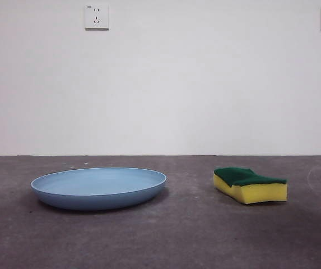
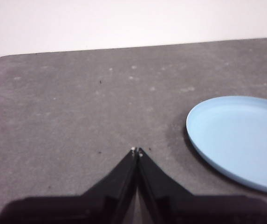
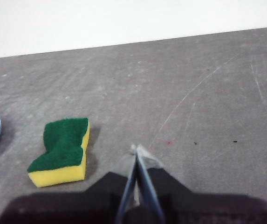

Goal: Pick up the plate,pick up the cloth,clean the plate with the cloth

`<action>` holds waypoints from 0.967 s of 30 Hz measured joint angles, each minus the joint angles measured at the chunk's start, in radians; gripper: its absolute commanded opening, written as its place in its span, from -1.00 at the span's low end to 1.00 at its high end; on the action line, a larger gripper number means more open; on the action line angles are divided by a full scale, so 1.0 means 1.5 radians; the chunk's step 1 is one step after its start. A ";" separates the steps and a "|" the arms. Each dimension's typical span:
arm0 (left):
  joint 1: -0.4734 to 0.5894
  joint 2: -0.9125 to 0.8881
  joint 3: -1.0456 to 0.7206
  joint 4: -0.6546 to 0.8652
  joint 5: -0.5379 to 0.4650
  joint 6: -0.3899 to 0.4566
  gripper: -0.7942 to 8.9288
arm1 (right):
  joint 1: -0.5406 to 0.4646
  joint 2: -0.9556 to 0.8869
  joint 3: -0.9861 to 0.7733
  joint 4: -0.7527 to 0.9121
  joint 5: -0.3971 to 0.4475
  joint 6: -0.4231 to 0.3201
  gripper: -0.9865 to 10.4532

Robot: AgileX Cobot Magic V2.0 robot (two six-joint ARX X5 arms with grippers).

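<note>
The plate (image 1: 98,188) lies flat on the grey table (image 1: 177,241), toward its left side, and the cloth (image 1: 250,185) (a yellow sponge with a green scouring layer facing up) lies well apart from it toward the right side, both untouched. The left gripper (image 2: 136,150) hangs above bare table near the plate's rim, its 2 jaws pressed together and holding nothing. The right gripper (image 3: 137,150) hangs beside the cloth, its 2 jaws likewise closed tip to tip and empty.
</note>
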 measured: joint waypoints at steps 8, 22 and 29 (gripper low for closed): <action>0.000 0.001 0.003 0.021 0.003 -0.036 -0.85 | 0.000 0.009 0.010 -0.010 -0.004 0.091 -0.84; 0.000 0.195 0.198 0.018 0.046 -0.124 -0.85 | 0.000 0.278 0.282 -0.016 -0.093 0.180 -0.84; 0.000 0.387 0.332 -0.037 0.165 -0.124 -0.85 | 0.000 0.470 0.449 -0.120 -0.199 0.136 -0.83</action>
